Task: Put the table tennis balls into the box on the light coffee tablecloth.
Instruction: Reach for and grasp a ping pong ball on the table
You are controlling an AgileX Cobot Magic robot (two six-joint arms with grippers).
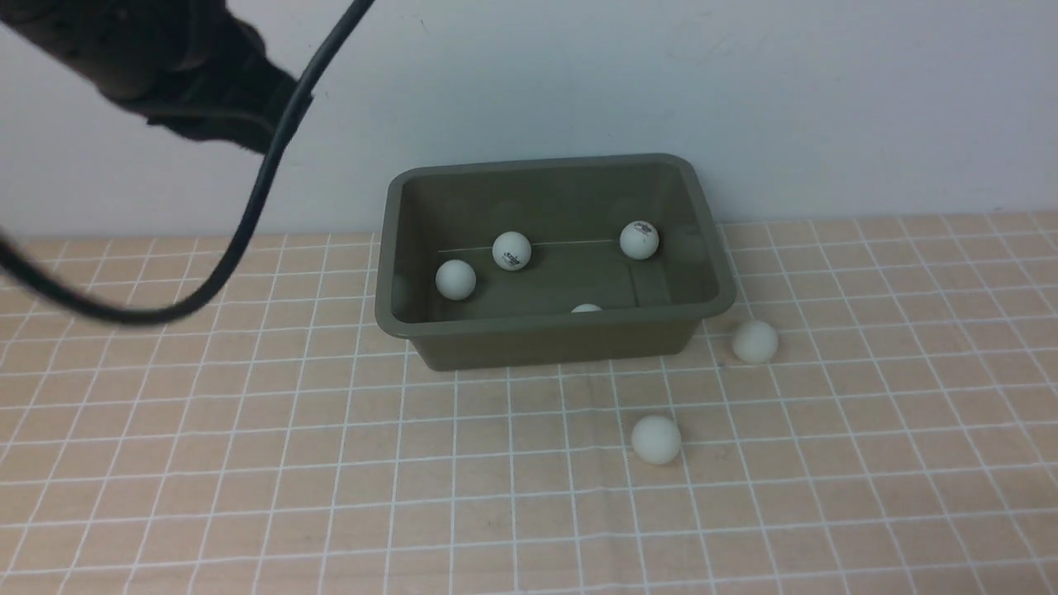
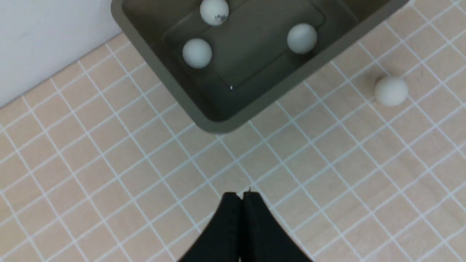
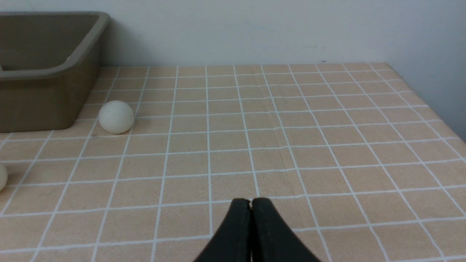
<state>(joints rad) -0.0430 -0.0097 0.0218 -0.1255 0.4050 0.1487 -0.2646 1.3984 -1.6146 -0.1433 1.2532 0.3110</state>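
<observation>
LEFT ARM RAISED, TWO BALLS OUT: At the upper left of the front view the dark left arm hangs above the light coffee tablecloth, and its black cable loops down toward the left edge. At mid-frame the olive-green box stands on the cloth against the white wall. It holds four of the table tennis balls: a plain ball by its left wall, a logo-marked ball just right of that, a ball mostly hidden behind the near rim, and a second logo-marked ball at the back right. Right of centre, a fifth ball lies on the cloth in front of the box, apart from it. A sixth ball sits just beside the box's near right corner. The left wrist view shows the left gripper closed on nothing, over bare cloth. The right wrist view shows the right gripper likewise closed and empty, over open cloth.
</observation>
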